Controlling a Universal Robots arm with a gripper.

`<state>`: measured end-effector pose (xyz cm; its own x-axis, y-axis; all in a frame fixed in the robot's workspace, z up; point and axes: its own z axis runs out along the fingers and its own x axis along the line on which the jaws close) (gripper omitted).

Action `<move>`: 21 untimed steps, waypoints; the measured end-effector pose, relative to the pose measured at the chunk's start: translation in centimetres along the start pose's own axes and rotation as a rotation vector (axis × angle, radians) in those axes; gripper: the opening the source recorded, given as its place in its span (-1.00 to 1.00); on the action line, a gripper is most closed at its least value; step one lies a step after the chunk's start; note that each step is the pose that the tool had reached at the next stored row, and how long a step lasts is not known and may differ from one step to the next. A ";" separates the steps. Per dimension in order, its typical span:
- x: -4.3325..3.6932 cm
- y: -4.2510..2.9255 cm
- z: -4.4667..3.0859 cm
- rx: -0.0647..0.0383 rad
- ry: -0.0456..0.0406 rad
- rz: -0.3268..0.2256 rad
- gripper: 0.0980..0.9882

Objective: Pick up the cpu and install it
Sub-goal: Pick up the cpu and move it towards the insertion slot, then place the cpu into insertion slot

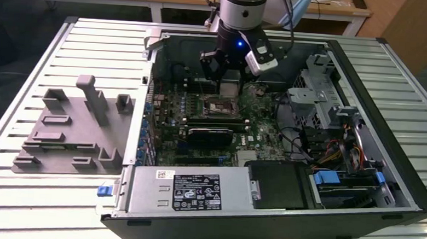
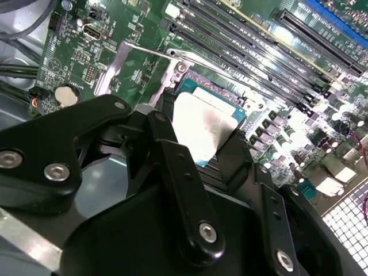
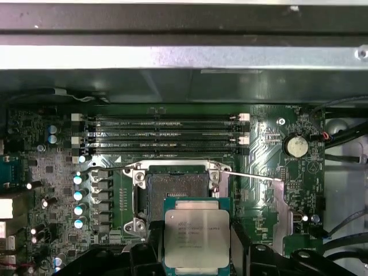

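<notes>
The tool (image 2: 202, 135) is clamped on the cpu (image 3: 197, 238), holding it just above the socket (image 3: 175, 184).

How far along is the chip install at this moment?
Done: the pickup. The claw is shut on the chip and holds it over the board inside the open computer case. In hand: the chip hangs close to the socket in the first wrist view. Left: the socket looks empty, so the chip is not yet seated in it.
</notes>
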<state>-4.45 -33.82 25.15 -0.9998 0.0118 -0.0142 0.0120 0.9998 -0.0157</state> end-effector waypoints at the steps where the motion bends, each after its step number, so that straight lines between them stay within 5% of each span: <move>1: 0.00 0.00 0.00 0.000 0.0000 0.000 0.00; 17: 0.00 -0.10 0.00 0.000 0.0001 0.003 0.00; 21: 0.00 -0.10 0.01 0.001 0.0011 0.063 0.00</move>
<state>-4.45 -33.92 25.15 -0.9971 0.0745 -0.0141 0.0747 0.9971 -0.0156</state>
